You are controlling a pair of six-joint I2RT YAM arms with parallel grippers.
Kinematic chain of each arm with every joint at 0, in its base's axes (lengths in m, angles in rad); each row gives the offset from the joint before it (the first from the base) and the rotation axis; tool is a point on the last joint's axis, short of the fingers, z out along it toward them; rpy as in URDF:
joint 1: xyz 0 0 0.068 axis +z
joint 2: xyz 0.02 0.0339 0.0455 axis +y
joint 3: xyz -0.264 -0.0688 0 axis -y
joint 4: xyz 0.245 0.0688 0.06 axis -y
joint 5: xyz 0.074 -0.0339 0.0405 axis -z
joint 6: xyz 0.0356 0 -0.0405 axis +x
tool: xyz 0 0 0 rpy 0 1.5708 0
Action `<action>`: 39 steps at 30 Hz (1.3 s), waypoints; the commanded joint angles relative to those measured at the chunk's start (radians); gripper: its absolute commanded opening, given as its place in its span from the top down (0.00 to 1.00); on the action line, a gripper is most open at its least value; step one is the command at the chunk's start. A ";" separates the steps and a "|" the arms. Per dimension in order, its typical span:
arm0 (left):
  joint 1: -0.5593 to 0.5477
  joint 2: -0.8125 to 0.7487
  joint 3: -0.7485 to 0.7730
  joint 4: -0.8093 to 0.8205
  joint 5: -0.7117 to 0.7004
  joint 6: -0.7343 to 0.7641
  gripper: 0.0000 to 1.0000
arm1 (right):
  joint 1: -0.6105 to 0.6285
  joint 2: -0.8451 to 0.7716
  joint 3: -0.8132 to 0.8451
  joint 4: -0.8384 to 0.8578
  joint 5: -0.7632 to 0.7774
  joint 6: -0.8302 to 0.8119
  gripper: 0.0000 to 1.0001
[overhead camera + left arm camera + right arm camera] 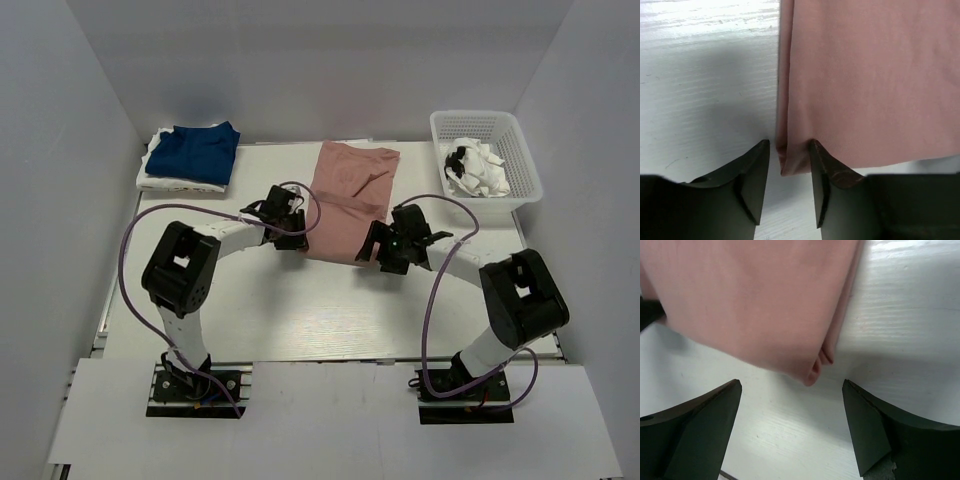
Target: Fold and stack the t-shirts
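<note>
The dusty-pink t-shirt (345, 200) lies folded into a long strip at the table's middle. My left gripper (290, 238) is at its near left corner. In the left wrist view the gripper (788, 145) is partly open and straddles that corner of the pink shirt (865, 75); the right finger touches the cloth and the left finger stands apart. My right gripper (385, 250) is at the near right corner. In the right wrist view it (791, 385) is wide open just short of the pink corner (750, 300). The folded navy shirt (205, 150) lies on a folded white one (160, 180) at back left.
A white basket (520, 150) at the back right holds crumpled white cloth (478, 168). White walls enclose the table on the left, back and right.
</note>
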 commanded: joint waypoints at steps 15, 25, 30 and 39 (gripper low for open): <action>-0.006 0.045 -0.073 0.029 0.078 -0.020 1.00 | -0.071 0.022 -0.187 0.302 -0.089 0.253 0.69; -0.015 -0.180 -0.275 0.151 0.158 -0.052 1.00 | -0.048 -0.142 -0.245 0.143 -0.063 0.108 1.00; -0.035 -0.430 -0.392 0.072 0.223 -0.072 1.00 | -0.008 -0.341 -0.238 -0.113 -0.056 0.010 1.00; -0.053 -0.844 -0.430 0.005 0.226 -0.120 1.00 | 0.007 -0.587 -0.131 -0.359 -0.198 -0.087 1.00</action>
